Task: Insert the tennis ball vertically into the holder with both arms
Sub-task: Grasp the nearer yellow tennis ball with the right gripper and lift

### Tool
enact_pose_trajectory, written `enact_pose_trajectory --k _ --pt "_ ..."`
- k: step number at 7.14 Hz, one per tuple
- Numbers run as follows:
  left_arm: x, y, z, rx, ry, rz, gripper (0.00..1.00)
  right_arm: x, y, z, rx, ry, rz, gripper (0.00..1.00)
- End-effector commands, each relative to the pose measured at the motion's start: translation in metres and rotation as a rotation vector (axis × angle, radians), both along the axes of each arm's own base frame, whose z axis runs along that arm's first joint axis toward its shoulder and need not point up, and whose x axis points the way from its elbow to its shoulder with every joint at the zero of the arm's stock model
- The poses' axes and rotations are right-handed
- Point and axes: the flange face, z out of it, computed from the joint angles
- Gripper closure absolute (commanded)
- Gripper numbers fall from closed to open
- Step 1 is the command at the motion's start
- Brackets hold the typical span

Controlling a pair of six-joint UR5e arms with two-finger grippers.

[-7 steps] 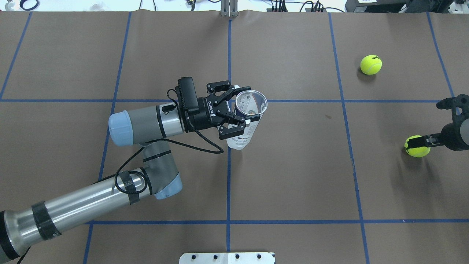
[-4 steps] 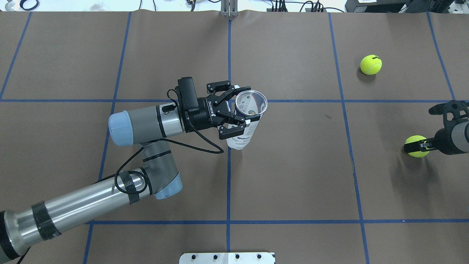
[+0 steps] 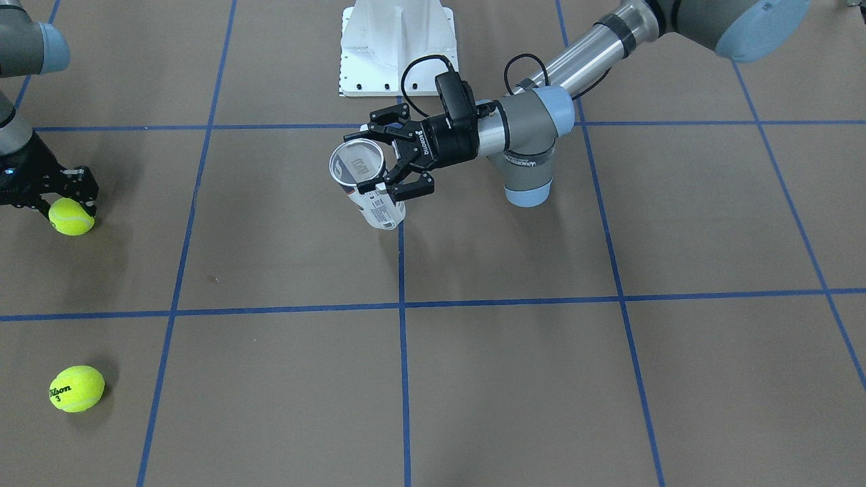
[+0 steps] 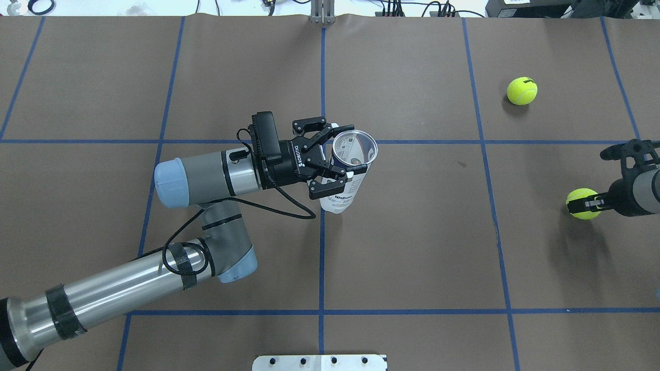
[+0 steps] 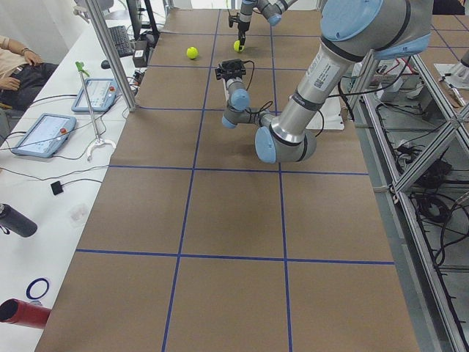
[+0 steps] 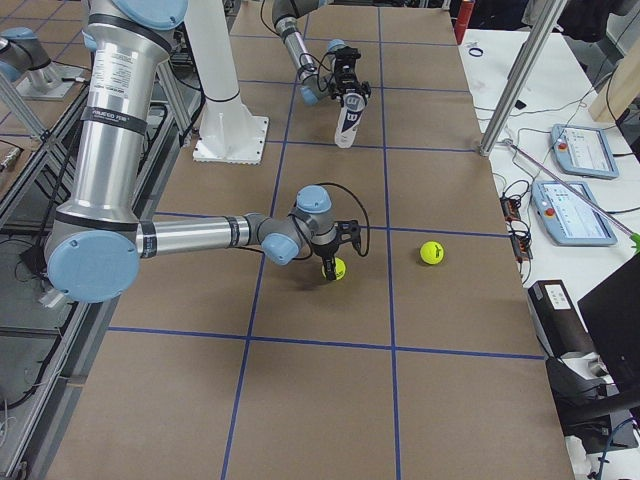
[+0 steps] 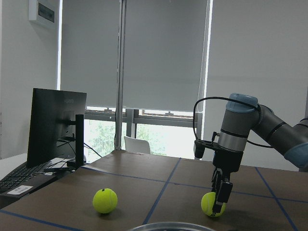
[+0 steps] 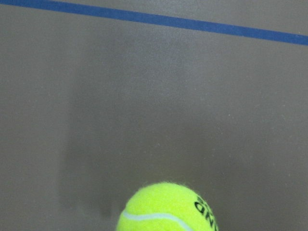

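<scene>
On the right edge of the overhead view, the right claw [image 4: 585, 202] pinches a tennis ball [image 4: 578, 197] and sits slightly further in toward centre than a second ago, wrist turned too. The left claw [image 4: 340, 157], clamped round the holder [image 4: 341, 198], has barely moved. The holder is at mid-bench [image 4: 412, 247], mouth open upward. My read: pickup done, carry just starting, with ball and holder well apart. "ROBOTIQ" reads on the left claw's body, "Wil…" on the holder label. The loose ball [image 4: 522, 90] is in the same spot. Front-facing: same two grips, the holder leans a little, and the loose ball [image 3: 76, 388] reads "Wilson 3". Exterior left: everything too small, nothing added. Exterior right: the right claw points straight down on its ball, at or just off the bench, cannot tell which; the holder is tilted and its big "W" shows. Left wrist: holder rim [image 7: 171, 225] at bottom edge, held ball and loose ball beyond, a monitor [image 7: 55, 125] at left. Right wrist: ball top only, black lettering cut off, unreadable.
</scene>
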Motion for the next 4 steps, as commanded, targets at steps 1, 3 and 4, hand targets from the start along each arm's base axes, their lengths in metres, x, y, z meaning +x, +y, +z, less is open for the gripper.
enact_pose_trajectory --k 1,3,4 --pt "0.002 0.006 0.001 0.006 0.012 0.01 0.21 0.011 -0.008 -0.047 0.027 -0.091 -0.001 1.0" --pt "0.006 0.01 0.023 0.016 0.034 0.019 0.21 0.036 -0.046 -0.092 0.014 -0.225 0.006 1.0" --pt "0.007 0.011 0.027 0.015 0.03 0.021 0.21 0.047 -0.063 -0.115 0.002 -0.27 0.007 1.0"
